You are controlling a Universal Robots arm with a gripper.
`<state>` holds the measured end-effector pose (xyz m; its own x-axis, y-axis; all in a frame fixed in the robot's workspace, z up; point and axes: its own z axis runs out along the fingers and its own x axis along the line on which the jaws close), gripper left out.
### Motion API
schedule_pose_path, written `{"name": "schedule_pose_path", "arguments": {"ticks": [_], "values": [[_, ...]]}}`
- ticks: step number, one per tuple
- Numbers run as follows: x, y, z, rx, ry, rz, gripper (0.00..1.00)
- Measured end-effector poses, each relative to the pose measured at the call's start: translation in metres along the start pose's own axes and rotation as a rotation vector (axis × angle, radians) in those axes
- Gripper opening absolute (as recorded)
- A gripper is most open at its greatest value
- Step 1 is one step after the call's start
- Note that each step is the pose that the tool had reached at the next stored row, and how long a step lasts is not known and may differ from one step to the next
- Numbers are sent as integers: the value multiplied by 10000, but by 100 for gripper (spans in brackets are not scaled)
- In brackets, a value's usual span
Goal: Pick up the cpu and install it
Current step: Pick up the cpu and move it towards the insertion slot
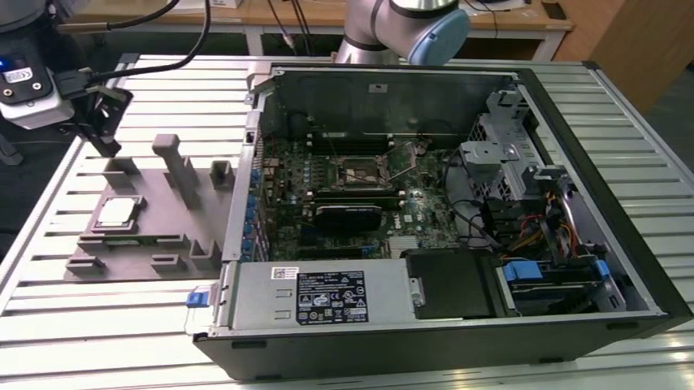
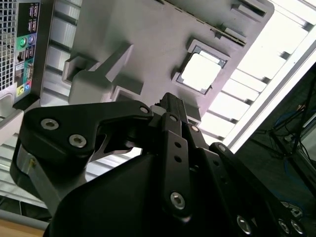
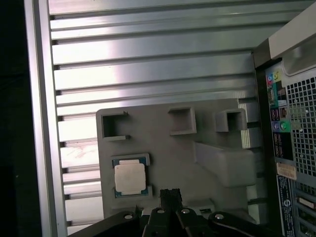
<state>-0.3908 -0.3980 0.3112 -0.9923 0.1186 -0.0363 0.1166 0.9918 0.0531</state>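
Exterior view's left: the gripper (image 1: 109,149) hangs off the arm's wrist, tip pointing down over the far edge of the grey tray (image 1: 162,203). Claw looks fully closed. In the first wrist view the fingertips (image 3: 167,195) meet in one narrow black tip w/ no gap, and nothing is held between them. The second wrist view agrees: the gripper (image 2: 170,101) tapers to a single tip.

The cpu (image 1: 117,213) lies flat in a square pocket of the tray, metal top up, on the side of the tray toward the exterior view's left. It's nearer the camera than the claw tip and clearly apart from it, no contact.
- First wrist view: cpu (image 3: 130,177) sits near the tip but off to one side, not under it, w/ bare tray (image 3: 173,158) between.
- Second wrist view: cpu (image 2: 200,72) shows bright in its pocket beyond the tip, again apart, w/ tray (image 2: 148,29) around it.

Tray carries upright posts (image 1: 174,162) and rests on the slatted metal table (image 1: 65,341), just beside the open pc case (image 1: 607,268).

Moving right, inside the case:
- The motherboard (image 1: 282,175) has the square socket frame (image 1: 366,172) approx mid-board.
- A black card (image 1: 347,216) sits just on the camera side of the socket.
- The power supply box (image 1: 314,296) runs along the near edge.
- Coloured cables (image 1: 531,223) bunch toward the exterior view's right.

Arm's base (image 1: 407,28) stands behind the case. The case's rear ports (image 3: 279,123) show in both wrist views.
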Motion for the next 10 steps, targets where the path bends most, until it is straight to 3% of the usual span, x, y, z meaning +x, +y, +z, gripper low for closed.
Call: {"name": "schedule_pose_path", "arguments": {"ticks": [10], "values": [[27,-11,159,0,-16,0,11]]}}
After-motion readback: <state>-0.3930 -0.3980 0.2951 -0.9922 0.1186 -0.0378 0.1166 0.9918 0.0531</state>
